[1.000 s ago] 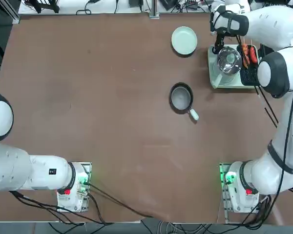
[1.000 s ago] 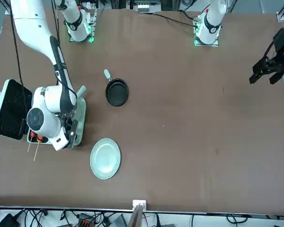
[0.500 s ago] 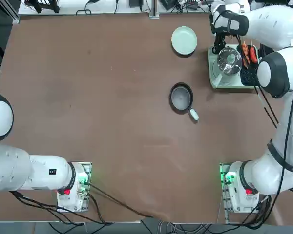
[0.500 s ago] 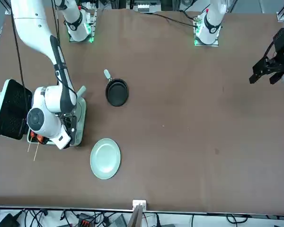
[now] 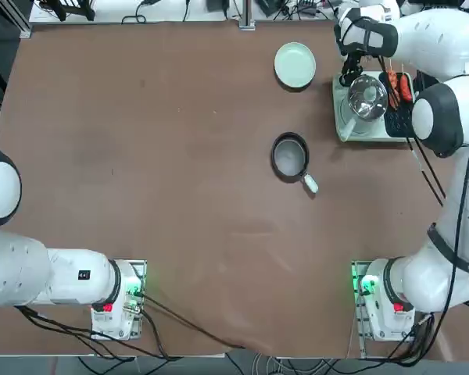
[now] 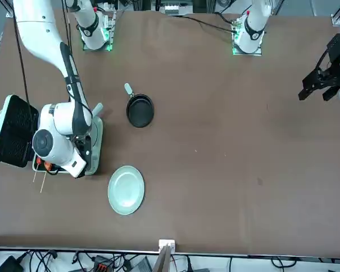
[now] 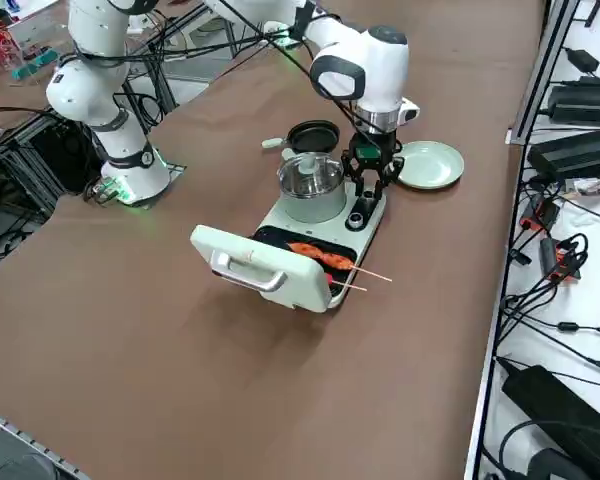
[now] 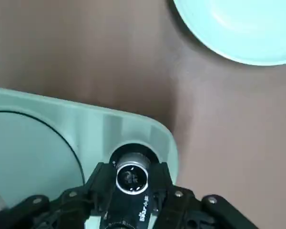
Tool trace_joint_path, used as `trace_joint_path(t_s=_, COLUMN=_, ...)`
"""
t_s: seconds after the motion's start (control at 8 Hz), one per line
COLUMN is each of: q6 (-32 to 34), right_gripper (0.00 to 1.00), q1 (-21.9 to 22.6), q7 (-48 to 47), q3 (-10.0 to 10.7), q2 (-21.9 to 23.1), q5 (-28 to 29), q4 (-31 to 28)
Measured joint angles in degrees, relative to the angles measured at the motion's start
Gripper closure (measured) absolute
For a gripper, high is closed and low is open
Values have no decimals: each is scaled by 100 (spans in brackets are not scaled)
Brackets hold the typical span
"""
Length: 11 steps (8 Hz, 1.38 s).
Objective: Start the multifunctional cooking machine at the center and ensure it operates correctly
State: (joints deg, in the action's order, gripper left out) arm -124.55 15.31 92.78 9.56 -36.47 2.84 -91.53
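Mint-green cooker sat at the table's far right, shiny round steel pot on top, and the right gripper had its chunky, metal-rimmed round knob pinched, lol.

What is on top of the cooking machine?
The machine carries a lidded pot and two orange-red skewers on a black grill. The right gripper is at its corner knob. The grill under the skewers is uncovered.

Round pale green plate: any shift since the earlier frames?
No. The plate sits where it did in the top view, same offset from the frying pan, which also lies where it was.
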Motion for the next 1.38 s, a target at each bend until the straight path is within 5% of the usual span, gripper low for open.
trace_joint_path(t_s=1.0, q6=13, right_gripper=58, q1=5, q7=742, q3=-4, q2=8, q5=-16, q4=0)
trace_joint_path(t_s=1.38, q6=37, right_gripper=57, q1=-41, q7=725, q3=30, q2=27, q5=372, q4=0)
